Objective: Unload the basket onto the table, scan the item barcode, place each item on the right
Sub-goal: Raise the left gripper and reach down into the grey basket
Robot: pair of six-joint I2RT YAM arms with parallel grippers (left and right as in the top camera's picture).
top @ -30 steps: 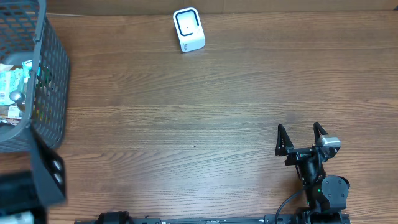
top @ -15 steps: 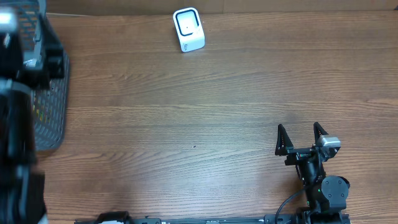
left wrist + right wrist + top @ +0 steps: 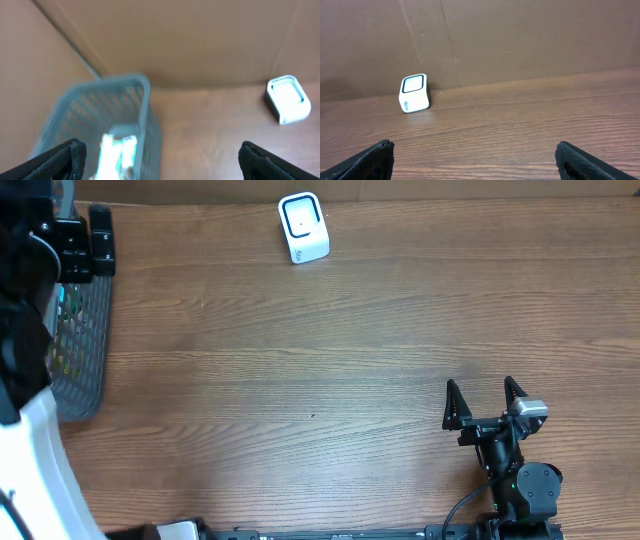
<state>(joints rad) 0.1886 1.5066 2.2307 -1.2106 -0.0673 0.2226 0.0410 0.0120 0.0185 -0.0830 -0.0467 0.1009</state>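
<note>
**Left end effector**: fingers spread wide apart, nothing between them, touching nothing. In the left wrist view the two dark fingertips sit at the lower left and lower right corners of the frame. From overhead, the end effector shows at the upper left of the frame, over the top end of the basket.

**Right end effector**: fingers fully apart, empty, clear of every object. It sits at the lower right of the overhead frame. In the right wrist view only bare counter lies between its fingertips.

**Basket**: grey mesh, at the left edge of the overhead frame, partly covered by the left arm. In the left wrist view its rim appears at centre left, blurred.

**Packaged item**: lies inside the basket at the lower left of the left wrist frame. It is a pale, white-and-teal smear, possibly more than one packet, since the blur makes it hard to separate. No barcode is legible.

**Scanner**: small white unit with a dark-framed window, standing on the counter at the top centre of the overhead frame, well apart from both end effectors. It shows at the right edge of the left wrist view and at centre left of the right wrist view.

**Counter**: wood-grain surface.

**Cardboard wall**: brown, behind the scanner.
</note>
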